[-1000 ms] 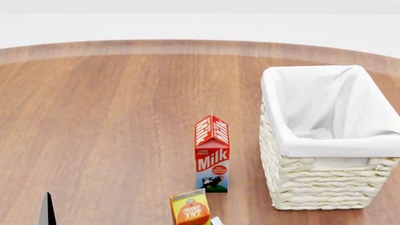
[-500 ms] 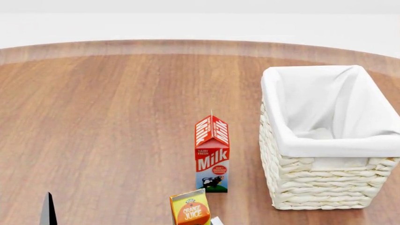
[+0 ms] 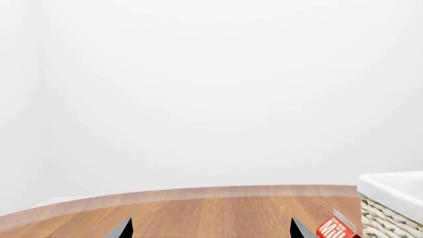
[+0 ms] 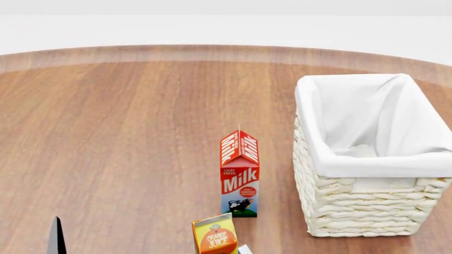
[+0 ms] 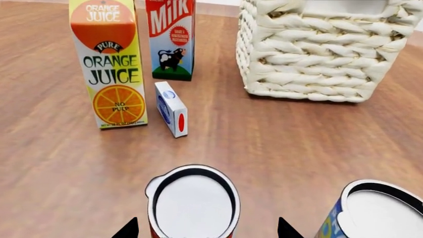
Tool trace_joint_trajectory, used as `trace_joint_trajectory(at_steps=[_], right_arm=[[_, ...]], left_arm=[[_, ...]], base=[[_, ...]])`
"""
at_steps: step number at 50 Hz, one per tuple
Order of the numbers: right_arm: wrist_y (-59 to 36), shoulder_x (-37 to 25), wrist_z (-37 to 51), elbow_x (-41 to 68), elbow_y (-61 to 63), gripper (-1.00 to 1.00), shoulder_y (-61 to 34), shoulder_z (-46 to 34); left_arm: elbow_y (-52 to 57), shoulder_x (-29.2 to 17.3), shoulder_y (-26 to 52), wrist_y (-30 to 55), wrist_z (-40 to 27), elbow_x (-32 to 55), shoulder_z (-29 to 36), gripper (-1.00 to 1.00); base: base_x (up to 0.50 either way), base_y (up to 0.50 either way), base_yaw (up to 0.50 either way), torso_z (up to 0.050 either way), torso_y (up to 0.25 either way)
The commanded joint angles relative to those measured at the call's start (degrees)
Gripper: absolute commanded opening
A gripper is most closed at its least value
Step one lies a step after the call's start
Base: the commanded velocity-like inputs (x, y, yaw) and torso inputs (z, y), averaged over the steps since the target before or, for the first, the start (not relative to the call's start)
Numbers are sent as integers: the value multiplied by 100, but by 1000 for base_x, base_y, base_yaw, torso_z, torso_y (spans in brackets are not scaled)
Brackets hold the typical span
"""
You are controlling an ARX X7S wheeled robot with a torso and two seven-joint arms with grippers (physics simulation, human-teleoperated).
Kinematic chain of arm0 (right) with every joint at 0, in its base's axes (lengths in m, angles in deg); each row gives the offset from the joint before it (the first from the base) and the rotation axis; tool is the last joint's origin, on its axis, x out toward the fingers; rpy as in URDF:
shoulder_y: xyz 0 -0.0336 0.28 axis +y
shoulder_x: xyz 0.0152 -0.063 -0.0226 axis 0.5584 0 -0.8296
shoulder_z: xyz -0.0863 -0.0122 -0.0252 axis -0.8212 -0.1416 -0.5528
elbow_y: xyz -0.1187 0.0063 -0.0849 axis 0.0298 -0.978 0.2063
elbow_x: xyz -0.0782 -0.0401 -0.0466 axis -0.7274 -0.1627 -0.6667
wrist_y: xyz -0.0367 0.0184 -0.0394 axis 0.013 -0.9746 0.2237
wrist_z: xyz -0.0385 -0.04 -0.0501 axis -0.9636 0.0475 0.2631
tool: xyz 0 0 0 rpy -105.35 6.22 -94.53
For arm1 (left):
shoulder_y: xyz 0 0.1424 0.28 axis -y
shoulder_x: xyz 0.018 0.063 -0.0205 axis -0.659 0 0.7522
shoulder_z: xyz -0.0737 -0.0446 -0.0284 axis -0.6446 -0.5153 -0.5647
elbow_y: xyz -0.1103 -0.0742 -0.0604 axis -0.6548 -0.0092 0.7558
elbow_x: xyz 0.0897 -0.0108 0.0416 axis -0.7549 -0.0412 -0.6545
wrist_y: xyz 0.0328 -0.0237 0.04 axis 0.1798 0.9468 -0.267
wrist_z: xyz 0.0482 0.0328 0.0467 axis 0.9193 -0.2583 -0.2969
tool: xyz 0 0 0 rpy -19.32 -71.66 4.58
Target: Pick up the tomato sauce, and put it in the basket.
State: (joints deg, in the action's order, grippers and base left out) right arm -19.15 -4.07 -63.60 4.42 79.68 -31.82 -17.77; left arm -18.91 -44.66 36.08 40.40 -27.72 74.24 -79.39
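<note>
The tomato sauce can (image 5: 191,203), with a silver-white top and a red side, stands on the wooden table in the right wrist view. My right gripper (image 5: 207,232) is open, its two dark fingertips on either side of the can and apart from it. The cream wicker basket (image 4: 353,165) with its white liner stands at the right in the head view and beyond the cartons in the right wrist view (image 5: 310,49). My left gripper (image 3: 211,230) is open and empty above the table. One of its fingertips (image 4: 56,238) shows in the head view. The can is out of the head view.
A blue-and-yellow can (image 5: 380,210) stands close beside the tomato sauce. An orange juice carton (image 5: 109,64), a milk carton (image 5: 170,37) and a small white box (image 5: 172,109) stand between the cans and the basket. The milk (image 4: 240,174) and juice (image 4: 215,235) also show in the head view.
The left fingertip at the bottom of the head view has drifted very slightly to the right. Nothing else has visibly moved.
</note>
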Motion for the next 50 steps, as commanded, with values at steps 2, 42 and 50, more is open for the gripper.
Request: trace_joint_trajectory(at_steps=[2, 42, 50], right_arm=[[-201, 6, 38, 19, -216, 100, -339, -54], [-595, -666, 499, 478, 2720, -100, 311, 513], [-1066, -850, 764, 663, 3523, -100, -10, 899]], left_arm=[[-1, -62, 10, -4, -76, 33, 55, 100], [-1, -234, 56, 15, -259, 170, 188, 100], [4, -263, 49, 15, -293, 195, 208, 100]], base=[[0, 0, 0, 0, 0], [0, 0, 0, 0, 0], [0, 0, 0, 0, 0]])
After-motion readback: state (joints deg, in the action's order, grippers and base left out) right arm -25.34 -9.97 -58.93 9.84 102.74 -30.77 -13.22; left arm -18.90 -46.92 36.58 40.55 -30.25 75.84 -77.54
